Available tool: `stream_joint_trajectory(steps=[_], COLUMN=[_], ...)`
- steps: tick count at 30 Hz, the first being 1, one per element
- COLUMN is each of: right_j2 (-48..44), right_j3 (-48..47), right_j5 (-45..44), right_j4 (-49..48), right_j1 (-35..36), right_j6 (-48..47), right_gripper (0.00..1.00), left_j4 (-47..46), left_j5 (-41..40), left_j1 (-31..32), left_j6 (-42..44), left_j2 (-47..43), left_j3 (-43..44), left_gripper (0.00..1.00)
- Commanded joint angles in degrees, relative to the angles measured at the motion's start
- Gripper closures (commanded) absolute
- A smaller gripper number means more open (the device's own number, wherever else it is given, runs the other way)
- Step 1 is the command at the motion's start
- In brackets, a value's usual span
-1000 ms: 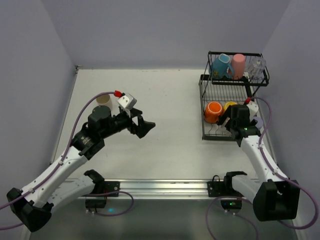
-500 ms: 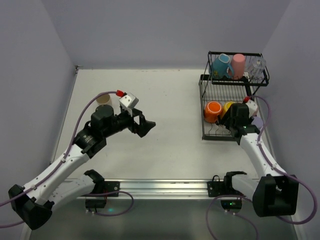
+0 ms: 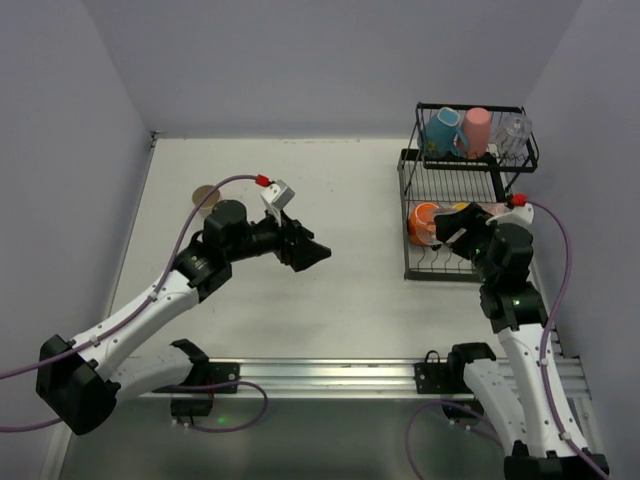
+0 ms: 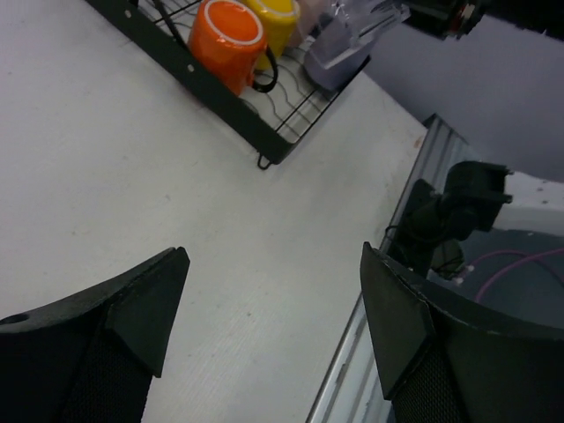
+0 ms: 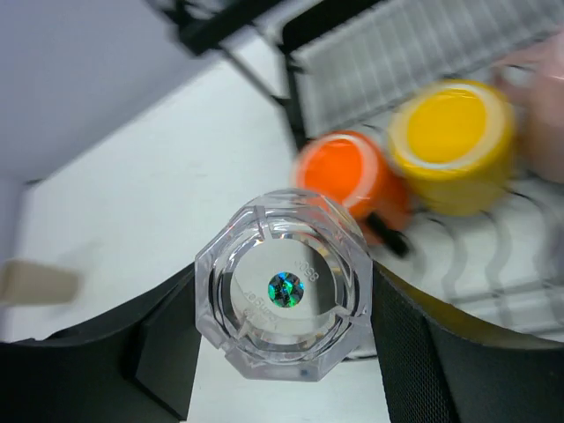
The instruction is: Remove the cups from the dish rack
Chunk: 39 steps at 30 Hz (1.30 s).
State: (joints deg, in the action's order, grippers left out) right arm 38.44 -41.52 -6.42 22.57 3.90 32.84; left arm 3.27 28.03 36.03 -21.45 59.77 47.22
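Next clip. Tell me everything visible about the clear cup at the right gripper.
The clear cup looks like transparent glass or plastic, with an eight-sided faceted base facing the wrist camera and a small shiny sticker at its centre. The right gripper's jaws clamp its sides. It is in the air above the dish rack's lower tray, in front of the orange mug in the wrist view.

Even bright light, soft shadows, right-wrist view blurred

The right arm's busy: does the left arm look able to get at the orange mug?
Probably yes: the open left gripper faces the orange mug across bare table, at the rack's left edge.
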Motion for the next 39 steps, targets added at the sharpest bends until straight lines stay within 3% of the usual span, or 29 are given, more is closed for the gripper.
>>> stream_joint_trajectory(steps=[1, 3, 4, 7, 12, 17, 26, 28, 31, 32, 33, 34, 35, 36, 37, 38, 39], right_j2=[-2.0, -1.6, -1.3, 0.2, 2.5, 6.1, 12.9, 15.1, 16.9, 17.7, 18.2, 18.4, 18.3, 18.1, 17.6, 16.9, 15.2], right_j3=[1.2, 3.2, 5.4, 7.5, 9.2, 12.2, 14.3, 14.2, 14.9, 15.1, 15.7, 15.9, 16.2, 16.3, 15.9, 15.4, 14.5], right_j5=[23.7, 31.3, 37.0, 40.9, 42.6, 43.2, 43.0, 43.4, 43.8, 43.8, 43.9, 44.0, 43.9, 43.4, 42.8, 41.0, 39.6], right_j4=[-13.9, -21.2, -29.4, -38.5, -45.8, -52.4, -58.5, -60.5, -63.3, -63.8, -64.5, -64.5, -64.2, -61.2, -58.0, -54.4, -47.3], right_j1=[1.3, 2.0, 2.4, 5.1, 11.0, 13.5, 16.1, 16.7, 17.6, 17.7, 17.8, 17.9, 17.9, 17.9, 17.8, 17.9, 17.8], right_j6=[8.8, 13.8, 18.6, 23.4, 26.4, 29.9, 31.7, 32.4, 33.7, 33.9, 34.2, 34.1, 33.9, 32.2, 30.6, 28.5, 24.4], right_gripper=[0.61, 0.61, 0.61, 0.6, 0.6, 0.6, 0.6, 0.6, 0.59, 0.54, 0.48, 0.4, 0.2, 0.07, 0.01, 0.01, 0.01], left_j4=[-16.2, -25.8, -28.2, -34.3, -43.7, -50.3, -52.0, -52.3, -52.5, -51.1, -49.9, -47.8, -39.1, -33.6, -28.0, -15.8, -9.7], left_j5=[7.6, 8.4, 9.0, 7.5, 6.7, 7.0, 8.4, 8.7, 7.5, 6.9, 6.2, 4.1, 2.0, -2.9, -5.8, -9.2, -16.0], left_j1=[0.3, 0.2, 0.3, 0.2, 0.2, 0.5, 1.7, 1.8, 1.8, 1.8, 1.8, 1.8, 1.8, 1.8, 1.8, 1.8, 1.7], left_j6=[-12.0, -19.0, -21.0, -26.5, -33.4, -36.9, -37.5, -37.5, -36.6, -35.3, -34.1, -32.5, -27.5, -24.0, -20.9, -14.2, -10.5], left_j2=[1.2, 1.9, 2.5, 4.7, 8.1, 10.4, 12.6, 13.5, 13.5, 13.4, 13.2, 12.3, 11.8, 11.1, 11.1, 11.3, 13.0], left_j3=[-1.6, -4.8, -5.5, -7.4, -9.5, -10.5, -9.7, -9.4, -8.8, -8.6, -8.1, -6.5, -4.8, -2.6, 2.6, 5.7, 9.2], left_gripper=[0.17, 0.18, 0.18, 0.18, 0.19, 0.3, 0.41, 0.48, 0.77, 0.93, 0.99, 1.0, 1.0, 1.0, 1.0, 1.0, 1.0])
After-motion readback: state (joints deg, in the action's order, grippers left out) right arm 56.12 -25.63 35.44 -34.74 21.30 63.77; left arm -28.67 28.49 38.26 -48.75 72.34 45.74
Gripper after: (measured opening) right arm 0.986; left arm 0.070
